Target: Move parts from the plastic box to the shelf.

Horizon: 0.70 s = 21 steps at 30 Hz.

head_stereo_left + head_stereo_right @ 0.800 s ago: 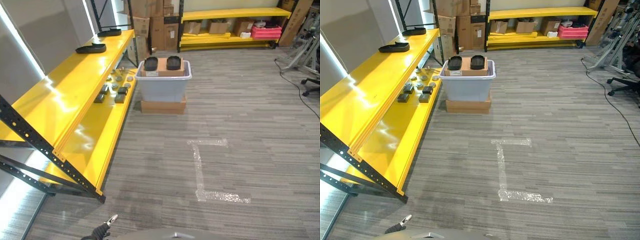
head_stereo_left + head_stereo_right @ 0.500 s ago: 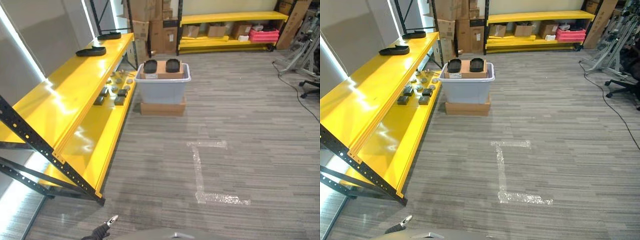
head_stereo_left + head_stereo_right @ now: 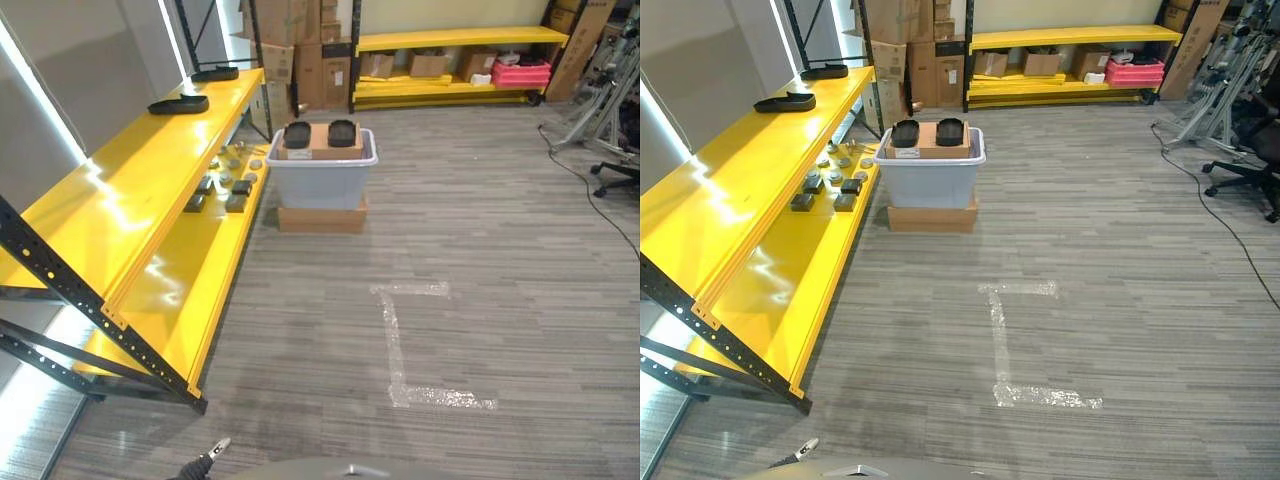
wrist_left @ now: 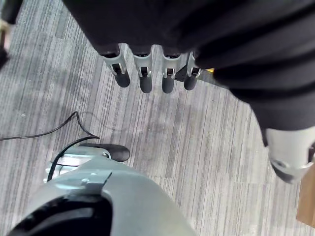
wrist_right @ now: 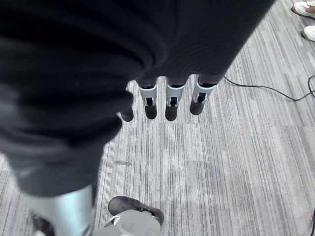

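Ahead across the grey striped carpet [image 3: 480, 250], a pale grey plastic box [image 3: 322, 172] seated on a flat brown cardboard carton [image 3: 322, 215], just beside the end of the long yellow metal shelf [image 3: 130, 200]. Inside the box, a brown cardboard carton [image 3: 320, 141] bearing two black oval parts [image 3: 297, 134], with a small white label at its near left corner, print too small to read. On the shelf's lower level, a cluster of small dark and grey parts [image 3: 222, 185], shapes hard to make out; on the upper level, two flat black parts [image 3: 179, 104]. White tape corner mark [image 3: 400, 340] on the carpet nearer in. Left hand [image 4: 147, 73] hanging over bare carpet, fingers straight and relaxed, holding nothing; right hand [image 5: 170, 101] likewise, fingers straight, empty. Cardboard cartons and a pink bin [image 3: 520, 72] on the far yellow rack, partly cut off.
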### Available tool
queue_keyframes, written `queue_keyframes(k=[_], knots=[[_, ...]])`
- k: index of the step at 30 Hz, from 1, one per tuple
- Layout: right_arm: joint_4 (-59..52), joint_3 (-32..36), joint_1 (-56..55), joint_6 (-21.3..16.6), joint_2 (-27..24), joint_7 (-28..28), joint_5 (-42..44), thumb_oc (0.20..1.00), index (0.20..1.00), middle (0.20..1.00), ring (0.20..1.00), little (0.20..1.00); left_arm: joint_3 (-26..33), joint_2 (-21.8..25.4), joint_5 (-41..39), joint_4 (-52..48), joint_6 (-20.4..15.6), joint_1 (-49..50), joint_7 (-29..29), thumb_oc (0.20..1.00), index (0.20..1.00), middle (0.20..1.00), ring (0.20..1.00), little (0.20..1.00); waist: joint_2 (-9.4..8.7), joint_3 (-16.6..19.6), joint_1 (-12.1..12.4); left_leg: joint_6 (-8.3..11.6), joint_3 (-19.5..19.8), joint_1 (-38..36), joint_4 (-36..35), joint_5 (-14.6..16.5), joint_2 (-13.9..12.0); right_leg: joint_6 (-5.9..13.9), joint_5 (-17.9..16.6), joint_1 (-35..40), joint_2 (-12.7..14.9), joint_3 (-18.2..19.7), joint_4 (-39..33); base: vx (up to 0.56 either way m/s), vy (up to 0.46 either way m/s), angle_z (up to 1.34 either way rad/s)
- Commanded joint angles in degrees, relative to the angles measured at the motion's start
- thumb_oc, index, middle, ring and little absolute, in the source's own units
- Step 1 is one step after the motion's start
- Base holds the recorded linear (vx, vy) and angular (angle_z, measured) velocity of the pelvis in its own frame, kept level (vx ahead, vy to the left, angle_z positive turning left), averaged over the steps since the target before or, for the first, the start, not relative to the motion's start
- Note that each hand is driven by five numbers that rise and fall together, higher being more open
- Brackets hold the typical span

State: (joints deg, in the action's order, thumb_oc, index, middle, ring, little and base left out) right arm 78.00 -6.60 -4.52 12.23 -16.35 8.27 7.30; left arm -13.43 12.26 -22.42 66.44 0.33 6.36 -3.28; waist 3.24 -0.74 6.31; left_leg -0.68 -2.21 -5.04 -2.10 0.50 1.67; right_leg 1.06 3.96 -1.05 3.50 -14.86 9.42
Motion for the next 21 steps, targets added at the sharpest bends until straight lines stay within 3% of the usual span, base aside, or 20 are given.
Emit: queue_keyframes(k=[1, 10, 11, 16, 21], knots=[[4.2, -1.6, 1.4, -0.1, 0.7, 1.2, -1.8, 1.0, 1.0, 1.0, 1.0, 1.0, 3.5, -0.3, -0.8, 1.9, 0.3, -2.9, 0.9, 1.0, 1.0, 1.0, 1.0, 1.0, -2.81, -1.1, 1.3, 0.78, -4.4, -0.7, -1.6, 1.0, 0.5, 8.2, -8.1, 7.3, 4.6, 0.7, -14.4, 0.0, 0.0, 0.0], [4.5, -1.7, 1.2, -2.1, 0.9, 1.3, -0.8, 1.0, 1.0, 1.0, 1.0, 1.0, 4.5, -0.5, -1.5, 2.9, 1.9, -3.3, 2.3, 1.0, 1.0, 1.0, 1.0, 1.0, -2.91, -1.0, 1.3, 0.62, -4.1, -0.9, -1.5, 1.1, 0.7, 8.31, -8.1, 7.5, 4.8, 0.9, -14.2, 0.01, 0.004, 0.0], [4.5, -1.3, 1.4, -3.7, 0.8, 2.3, 3.8, 1.0, 1.0, 1.0, 1.0, 1.0, 4.8, -0.5, -1.0, 3.1, 1.5, -3.3, 2.7, 1.0, 1.0, 1.0, 1.0, 1.0, -2.95, -0.9, 1.6, 0.6, -3.3, -0.9, -1.6, 1.0, 1.0, 8.29, -8.2, 7.6, 4.7, 1.2, -14.3, 0.06, 0.021, 0.0], [4.3, 1.4, 1.8, -6.5, 0.1, 3.1, 8.9, 1.0, 1.0, 1.0, 1.0, 1.0, 5.3, -0.7, -2.6, 3.0, 0.6, -3.3, 3.2, 1.0, 1.0, 1.0, 1.0, 1.0, -2.86, -0.8, 1.5, 0.3, -3.1, -0.8, -0.8, 1.6, 1.4, 8.39, -8.1, 7.4, 5.0, 1.9, -13.9, 0.07, 0.057, -0.01], [4.5, 4.4, 1.9, -7.7, -1.4, 2.0, 11.0, 1.0, 1.0, 1.0, 1.0, 1.0, 5.4, 0.1, -2.5, 3.0, 0.8, -3.0, 3.1, 1.0, 1.0, 1.0, 1.0, 1.0, -2.62, -1.8, 1.0, -1.34, -2.3, -0.2, 1.2, 2.8, 2.6, 8.08, -5.8, 6.0, 5.9, 2.7, -8.5, 0.08, 0.141, -0.12]])
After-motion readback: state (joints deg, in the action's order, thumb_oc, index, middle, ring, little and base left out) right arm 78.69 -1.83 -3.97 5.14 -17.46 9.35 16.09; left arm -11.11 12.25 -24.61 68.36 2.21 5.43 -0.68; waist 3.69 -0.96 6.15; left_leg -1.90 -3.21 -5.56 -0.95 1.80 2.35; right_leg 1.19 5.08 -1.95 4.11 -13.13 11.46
